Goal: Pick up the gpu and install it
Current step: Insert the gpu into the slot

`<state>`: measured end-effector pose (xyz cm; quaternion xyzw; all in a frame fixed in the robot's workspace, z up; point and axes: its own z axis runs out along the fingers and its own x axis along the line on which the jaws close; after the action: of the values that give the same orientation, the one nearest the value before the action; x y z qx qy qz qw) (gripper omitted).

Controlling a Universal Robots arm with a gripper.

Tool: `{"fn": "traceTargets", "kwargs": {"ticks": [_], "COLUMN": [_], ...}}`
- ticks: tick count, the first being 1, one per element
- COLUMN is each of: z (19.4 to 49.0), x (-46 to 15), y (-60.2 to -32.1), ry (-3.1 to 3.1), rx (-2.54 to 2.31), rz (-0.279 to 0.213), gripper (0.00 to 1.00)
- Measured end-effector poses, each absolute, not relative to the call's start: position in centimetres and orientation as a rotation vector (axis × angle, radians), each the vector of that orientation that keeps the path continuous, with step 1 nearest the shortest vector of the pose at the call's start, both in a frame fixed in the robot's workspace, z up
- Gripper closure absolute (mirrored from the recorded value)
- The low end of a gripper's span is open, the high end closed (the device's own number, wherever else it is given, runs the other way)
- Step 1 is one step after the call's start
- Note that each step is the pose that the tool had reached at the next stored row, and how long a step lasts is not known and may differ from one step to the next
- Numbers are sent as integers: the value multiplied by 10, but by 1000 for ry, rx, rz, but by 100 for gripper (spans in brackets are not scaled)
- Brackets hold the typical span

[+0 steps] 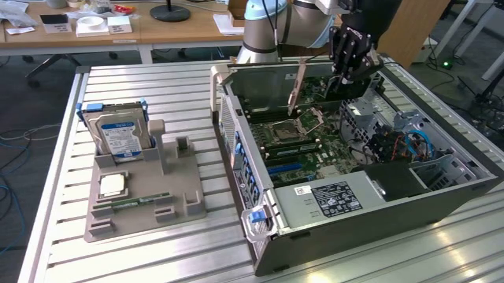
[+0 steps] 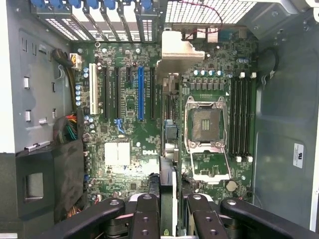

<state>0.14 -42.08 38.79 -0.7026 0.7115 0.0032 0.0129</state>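
The gpu (image 2: pixel 169 174) is seen edge-on in the wrist view, a thin dark card running away from me to its silver bracket (image 2: pixel 178 50). My gripper (image 2: pixel 172 219) is shut on it, with a black finger (image 2: pixel 144 211) on either side. It hangs above the motherboard (image 2: pixel 124 149), between the blue expansion slot (image 2: pixel 140 92) and the CPU socket (image 2: pixel 205 124), apart from both. In the exterior view my gripper (image 1: pixel 348 71) is inside the top of the open computer case (image 1: pixel 354 236), and the gpu (image 1: pixel 315 88) stretches toward the exterior view's left.
Left of the case a grey holder tray (image 1: pixel 146 194) carries a hard drive with a blue-white label (image 1: pixel 118 135), a square chip (image 1: pixel 113 186) and a narrow memory stick (image 1: pixel 130 203). The power supply (image 1: pixel 331 197) and drive cage wiring (image 1: pixel 402 141) fill the case's near end.
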Motion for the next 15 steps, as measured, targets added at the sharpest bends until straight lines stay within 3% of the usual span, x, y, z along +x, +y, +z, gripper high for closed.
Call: {"fn": "traceTargets", "kwargs": {"ticks": [15], "z": [383], "x": [1], "y": [-421], "ry": [2217], "rx": [-2189], "rz": [10], "gripper": [74]}}
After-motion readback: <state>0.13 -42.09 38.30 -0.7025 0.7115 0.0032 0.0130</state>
